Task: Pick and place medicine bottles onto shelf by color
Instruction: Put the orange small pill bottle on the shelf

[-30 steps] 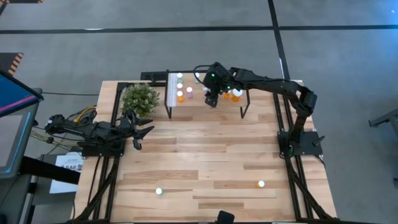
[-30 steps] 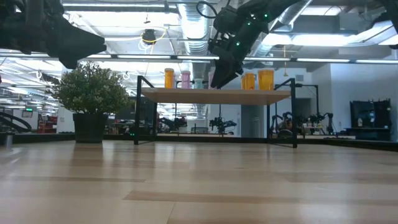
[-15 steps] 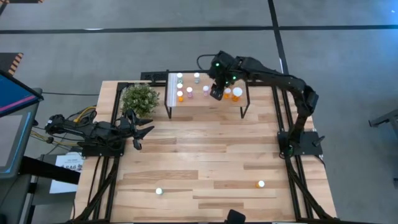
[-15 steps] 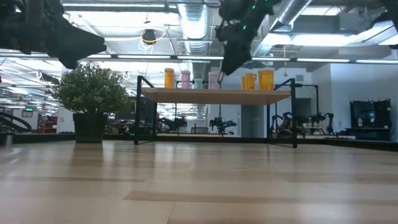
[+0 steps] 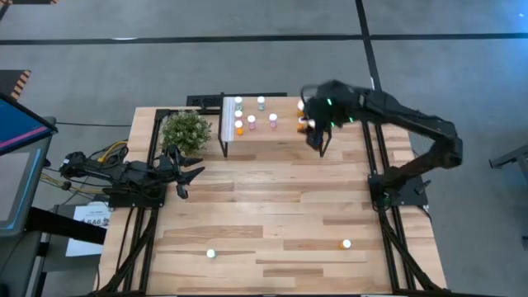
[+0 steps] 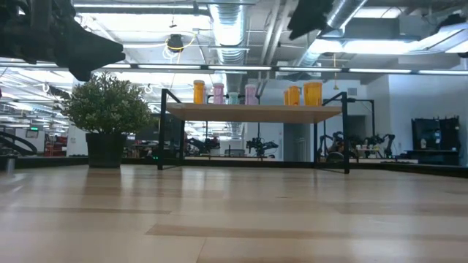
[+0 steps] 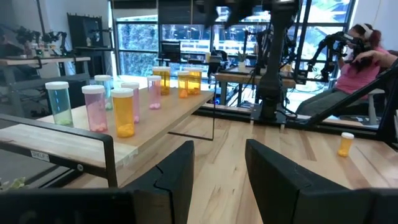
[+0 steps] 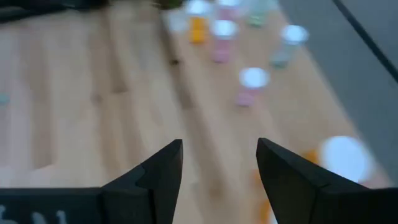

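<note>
The medicine bottles (image 7: 123,112) are stood upright on the shelf (image 5: 272,132), partly grouped by colour: most orange ones are set toward the right end, pink and green toward the other, with one orange among them. Two bottles (image 5: 346,244) are left on the table (image 5: 272,214), well apart. The right gripper (image 8: 217,165) is held above the shelf's right end, jaws parted and empty. The left gripper (image 7: 217,165) is parked beside the potted plant (image 5: 186,129), jaws parted, nothing held.

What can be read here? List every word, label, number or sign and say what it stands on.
Nothing can be quoted with confidence.
Paper sheet beside the table's left edge: dark print, too small to read.
White label on the black frame of the shelf: too small to read.
Medicine bottles: no lettering visible.
</note>
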Robot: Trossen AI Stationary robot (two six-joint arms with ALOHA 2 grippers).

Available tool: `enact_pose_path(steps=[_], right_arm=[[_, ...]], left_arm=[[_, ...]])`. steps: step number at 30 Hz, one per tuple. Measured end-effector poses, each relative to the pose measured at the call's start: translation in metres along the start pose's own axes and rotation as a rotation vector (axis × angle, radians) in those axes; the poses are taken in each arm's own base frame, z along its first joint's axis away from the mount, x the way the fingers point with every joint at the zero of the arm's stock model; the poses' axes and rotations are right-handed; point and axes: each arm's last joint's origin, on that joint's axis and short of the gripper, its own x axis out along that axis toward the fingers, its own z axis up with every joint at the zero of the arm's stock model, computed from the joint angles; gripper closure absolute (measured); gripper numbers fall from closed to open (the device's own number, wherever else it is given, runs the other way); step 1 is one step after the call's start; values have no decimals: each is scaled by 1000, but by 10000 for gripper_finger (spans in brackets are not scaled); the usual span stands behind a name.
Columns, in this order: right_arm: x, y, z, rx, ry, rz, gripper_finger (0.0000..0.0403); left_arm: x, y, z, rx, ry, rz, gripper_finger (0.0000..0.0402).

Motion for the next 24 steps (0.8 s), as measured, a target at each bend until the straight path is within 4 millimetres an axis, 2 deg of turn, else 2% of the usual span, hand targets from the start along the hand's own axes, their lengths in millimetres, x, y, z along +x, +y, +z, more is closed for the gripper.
enact_pose_path(steps=[7,14,24], right_arm=[[-13,49,-51,3,45,140,178],[-11,88,-102,38,177,250,178],[-16,131,-142,73,333,324,178]], left_arm=[[0,0,0,-32,-1,0,269],[0,0,0,-47,-4,0,269],[0,0,2,-69,-16,-1,269]])
